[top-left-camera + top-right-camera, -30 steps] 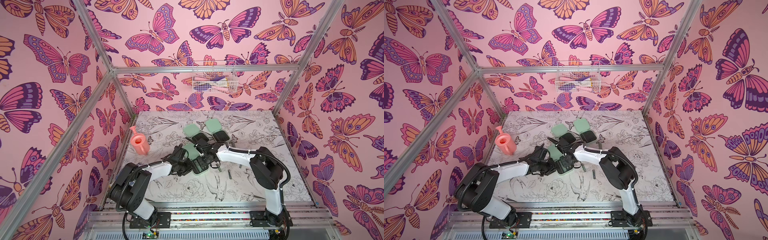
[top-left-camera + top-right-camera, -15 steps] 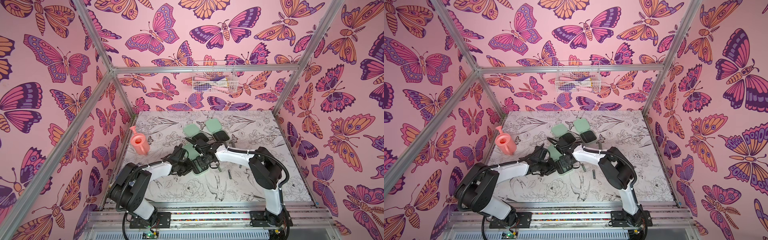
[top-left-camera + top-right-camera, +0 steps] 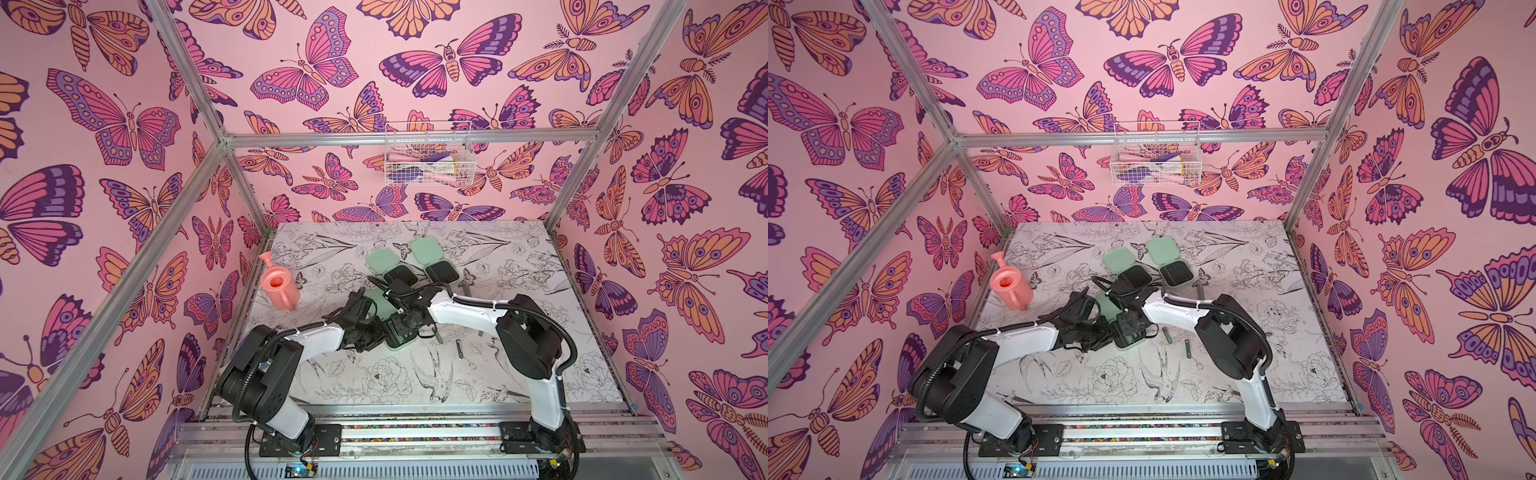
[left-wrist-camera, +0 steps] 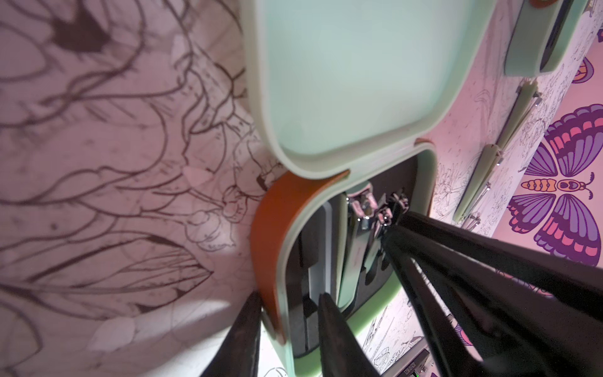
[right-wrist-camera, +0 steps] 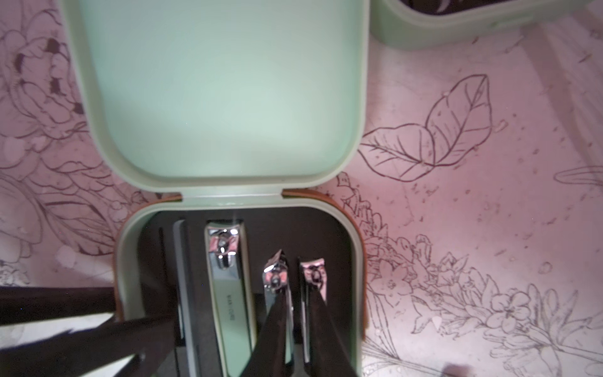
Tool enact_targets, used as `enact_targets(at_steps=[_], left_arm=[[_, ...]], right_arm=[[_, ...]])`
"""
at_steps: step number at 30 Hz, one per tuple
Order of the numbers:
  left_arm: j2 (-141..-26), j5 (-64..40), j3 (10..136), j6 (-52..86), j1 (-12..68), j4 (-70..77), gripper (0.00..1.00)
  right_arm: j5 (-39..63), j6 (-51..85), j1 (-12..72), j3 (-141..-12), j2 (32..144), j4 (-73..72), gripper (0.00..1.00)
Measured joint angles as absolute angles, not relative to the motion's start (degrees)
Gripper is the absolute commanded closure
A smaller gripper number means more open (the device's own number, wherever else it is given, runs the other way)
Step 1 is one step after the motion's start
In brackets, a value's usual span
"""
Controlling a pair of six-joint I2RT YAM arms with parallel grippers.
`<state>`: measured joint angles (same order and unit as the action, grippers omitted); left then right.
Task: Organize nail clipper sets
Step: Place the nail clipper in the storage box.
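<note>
Loading the nearest set: the mint-green rounded-square hinged case [image 5: 222,98] lies open mid-way across the flower-print tabletop [image 3: 374,386] in both top views, with its lid laid back on the far side and its black tray toward the robot. The left gripper [image 4: 288,303] is clamped on the tray's side wall, one finger outside the orange-brown band and one inside (a bracing hold, by the look of it). The right gripper [image 5: 297,293] is down in the tray. Its fingertips sit over the slant-jawed small steel clipper [image 5: 276,271] and the straight-jawed small steel clipper [image 5: 313,271]. There is only a thin gap between the fingers, and I cannot tell whether it pinches one clipper or is free of both. The slim grey nail file [image 5: 181,261] and the big mint-handled clipper [image 5: 228,293] sit in their slots alongside.

Step, as I judge it: seating the small clippers, and a narrow slot beside the nail file is still empty.

Next call: the right fingers part a little and lift straight up so neither clipper drags out of its slot. Then the lid folds over while the left holds the base.

The second open mint-green case [image 3: 383,259] and the third open mint-green case [image 3: 426,250] wait farther back. The loose slim grey metal tools [image 3: 459,348] lie near the right arm, likely theirs (the pink plastic watering can [image 3: 279,287] is no part of this).
</note>
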<state>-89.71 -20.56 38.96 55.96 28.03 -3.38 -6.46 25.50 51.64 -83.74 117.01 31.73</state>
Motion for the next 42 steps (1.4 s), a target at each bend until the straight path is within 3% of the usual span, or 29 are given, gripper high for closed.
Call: enact_targets(at_steps=[11,20,24,42], left_arm=[[-89.73,-20.62,38.85,55.96,28.05,-3.01,0.67],[-89.73,-20.64,38.74,55.96,28.03,-2.85,0.67],[-89.73,-20.67,38.74,55.96,28.05,-2.85,0.67],[-89.73,-20.8,38.74,55.96,28.03,-2.83,0.67]], right_arm=[[-4.93,25.06,53.23,-85.8,116.86,35.48,0.8],[-5.89,23.79,50.46,-85.8,113.56,37.52,0.64],[-3.92,22.61,47.42,-85.78,112.71,37.12,0.61],[2.68,22.31,45.15,-83.94,116.11,33.8,0.66]])
